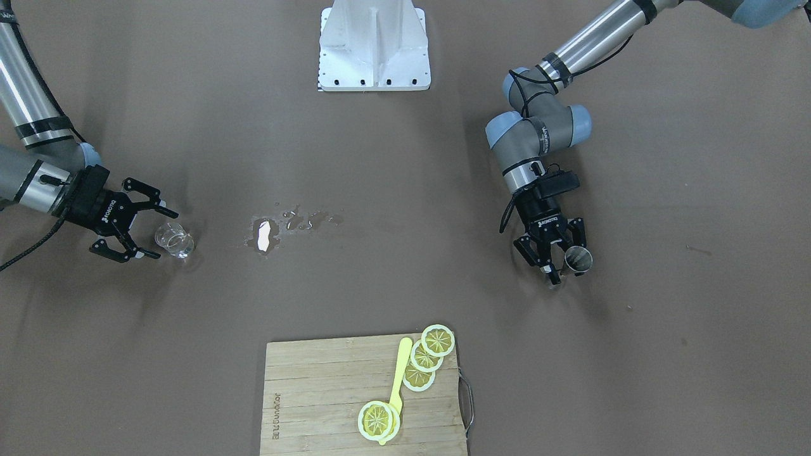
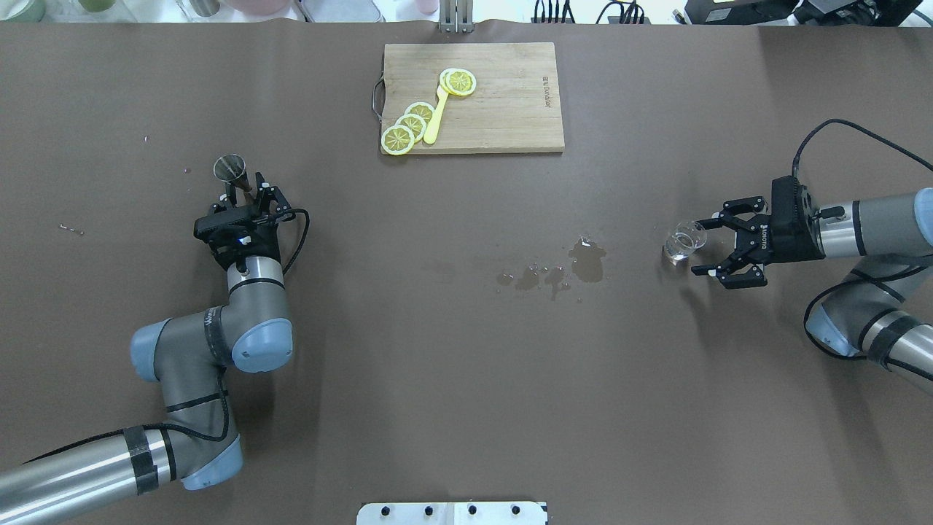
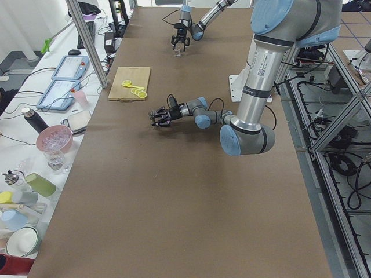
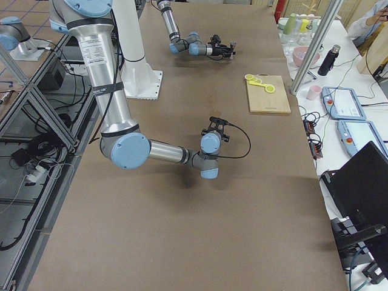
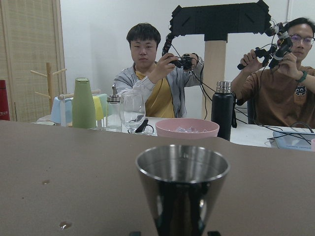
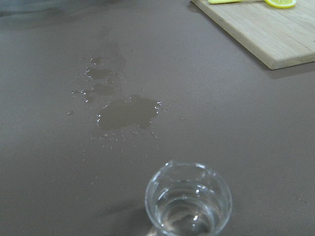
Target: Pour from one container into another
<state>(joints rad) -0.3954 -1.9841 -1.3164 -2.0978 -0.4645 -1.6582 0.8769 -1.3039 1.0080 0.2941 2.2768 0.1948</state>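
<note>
Right claw (image 2: pixel 698 246) apart at the cup (image 2: pixel 684 242), left claw (image 2: pixel 246 188) apart at the jigger (image 2: pixel 230 168), both well off the spill (image 2: pixel 587 262); grasping and pouring remain.

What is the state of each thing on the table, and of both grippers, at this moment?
glass cup: upright on the table, some clear liquid inside.
jigger: upright on the table, not lifted; its filling cannot be seen.
left gripper: open, jigger at its fingertips.
right gripper: open, glass cup at its fingertips, not gripped.
spill: wet patches spread on the table.
lemon slices: lying on the cutting board.
</note>
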